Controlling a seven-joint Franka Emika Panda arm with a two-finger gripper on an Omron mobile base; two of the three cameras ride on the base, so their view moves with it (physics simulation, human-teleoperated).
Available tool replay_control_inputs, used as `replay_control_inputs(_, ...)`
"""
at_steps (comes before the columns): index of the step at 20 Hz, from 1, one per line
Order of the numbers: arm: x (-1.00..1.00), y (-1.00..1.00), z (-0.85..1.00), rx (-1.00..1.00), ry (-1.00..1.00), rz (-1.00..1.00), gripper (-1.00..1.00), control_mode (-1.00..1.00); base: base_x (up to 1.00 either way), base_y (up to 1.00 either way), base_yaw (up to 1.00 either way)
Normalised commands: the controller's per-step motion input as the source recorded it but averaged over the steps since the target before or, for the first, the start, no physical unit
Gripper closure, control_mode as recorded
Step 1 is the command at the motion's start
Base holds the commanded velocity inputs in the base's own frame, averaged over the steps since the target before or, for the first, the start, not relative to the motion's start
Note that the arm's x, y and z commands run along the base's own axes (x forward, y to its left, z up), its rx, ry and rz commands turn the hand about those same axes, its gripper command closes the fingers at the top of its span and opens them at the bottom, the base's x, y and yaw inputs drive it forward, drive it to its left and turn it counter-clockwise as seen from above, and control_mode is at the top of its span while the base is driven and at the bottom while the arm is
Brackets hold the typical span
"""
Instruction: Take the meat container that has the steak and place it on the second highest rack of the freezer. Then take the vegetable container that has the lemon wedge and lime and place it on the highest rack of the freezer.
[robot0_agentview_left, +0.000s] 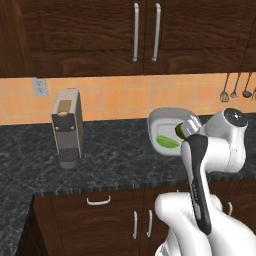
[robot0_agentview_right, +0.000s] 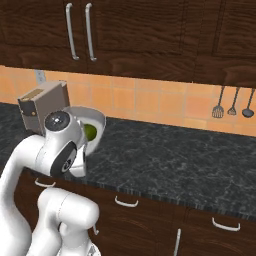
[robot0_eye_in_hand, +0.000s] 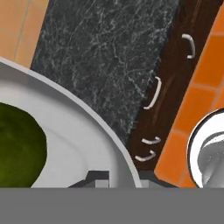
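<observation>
- The end effector (robot0_eye_in_hand: 116, 180) is clamped on the rim of the white vegetable container (robot0_agentview_left: 167, 125), held tipped up above the dark counter (robot0_agentview_left: 115, 155).
- So tilted, the lime (robot0_agentview_right: 90, 132) and lemon wedge (robot0_agentview_left: 167, 142) could roll out.
- A thin rim grip may slip if the arm swings fast.
- The coffee machine (robot0_agentview_left: 66, 127) stands near; a wide turn could clip it.

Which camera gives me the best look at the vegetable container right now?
The left base view: the vegetable container shows its tilted open face, with green pieces inside, above the counter. The right base view has it half hidden behind the arm's joint. The hand view shows just a close stretch of rim and something green.
</observation>
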Motion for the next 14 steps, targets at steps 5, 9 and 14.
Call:
replay_control_inputs(5, -0.65, 0.00, 0.82, 0.00, -0.01, 0.00, 1.00, -1.00, 0.00, 0.00, 0.00)
replay_control_inputs(9, -0.67, -0.01, 0.46, 0.00, 0.00, 0.00, 1.00, -1.00, 0.00, 0.00, 0.00)
replay_control_inputs(14, -0.25, 0.00, 0.01, 0.00, 0.00, -0.01, 1.00, -1.00, 0.00, 0.00, 0.00)
